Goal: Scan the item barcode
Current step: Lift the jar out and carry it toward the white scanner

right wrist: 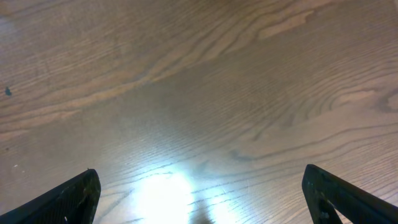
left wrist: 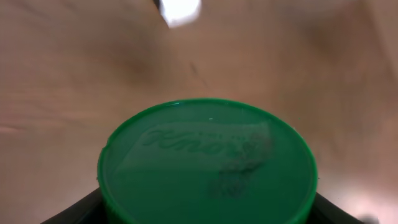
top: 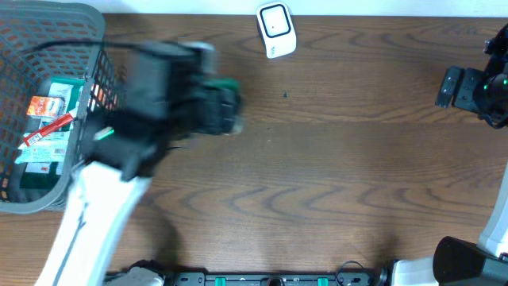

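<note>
Count of arms in overhead view: 2. The left arm (top: 103, 206) reaches in from the lower left and is blurred. The right arm (top: 488, 83) sits at the far right edge of the table (top: 333, 175).

Left gripper (top: 214, 107): closed around 1 green-lidded jar (left wrist: 208, 162). In the left wrist view the round lid fills the lower frame, with embossed "Knorr" lettering on top. 2 dark fingers (left wrist: 71, 211) show at the lid's lower left and lower right edges. The jar body below the lid is hidden. From overhead the jar sits at the gripper tip over the wood, right of the basket and down-left of the scanner, apart from both. No barcode can be made out on it.

Right gripper (right wrist: 202, 196): jaws spread wide, with only bare wood grain and a bright glare patch between them. 2 finger tips (right wrist: 68, 199) show at the bottom corners.

Scanner (top: 275, 30): 1, white with a dark window, at the top centre of the table. It shows as a white blur at the top of the left wrist view.

Basket (top: 48, 199): 1, grey mesh, at the far left. It holds at least 2 packages: 1 green-and-white (top: 55, 147) and 1 with orange and red print (top: 46, 107). The exact number cannot be told.
</note>
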Motion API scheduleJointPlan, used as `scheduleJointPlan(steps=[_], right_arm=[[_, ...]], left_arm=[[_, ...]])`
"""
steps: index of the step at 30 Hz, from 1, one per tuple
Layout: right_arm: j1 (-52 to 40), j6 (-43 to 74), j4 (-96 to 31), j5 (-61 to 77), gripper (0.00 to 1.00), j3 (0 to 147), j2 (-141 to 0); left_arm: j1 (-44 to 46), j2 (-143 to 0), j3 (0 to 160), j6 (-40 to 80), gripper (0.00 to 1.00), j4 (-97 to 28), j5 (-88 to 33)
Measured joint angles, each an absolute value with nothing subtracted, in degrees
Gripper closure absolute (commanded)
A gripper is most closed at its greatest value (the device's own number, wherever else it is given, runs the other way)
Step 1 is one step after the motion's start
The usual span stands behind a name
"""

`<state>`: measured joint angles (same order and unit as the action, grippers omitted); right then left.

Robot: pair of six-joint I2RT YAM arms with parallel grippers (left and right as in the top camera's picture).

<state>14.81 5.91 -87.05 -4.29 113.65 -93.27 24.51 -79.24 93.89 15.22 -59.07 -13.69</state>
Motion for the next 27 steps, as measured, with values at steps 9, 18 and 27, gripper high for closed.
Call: scheduleJointPlan(steps=[9,18,27], right_arm=[[14.81,5.93,-87.02,-4.29,0.01,113.65,-93.27],[14.81,5.91,-87.02,-4.29,0.01,113.65,-93.27],[14.81,5.93,-87.02,-4.29,0.01,113.65,-93.27]], left_arm=[[37.10,-98.45,93.86,17.15,0.44,-54.76,-16.91],[41.43,-112.55,93.89,17.82,0.44,-49.41,-20.08],[45.06,-120.79,93.89,20.01,0.44,-45.98,-20.62]])
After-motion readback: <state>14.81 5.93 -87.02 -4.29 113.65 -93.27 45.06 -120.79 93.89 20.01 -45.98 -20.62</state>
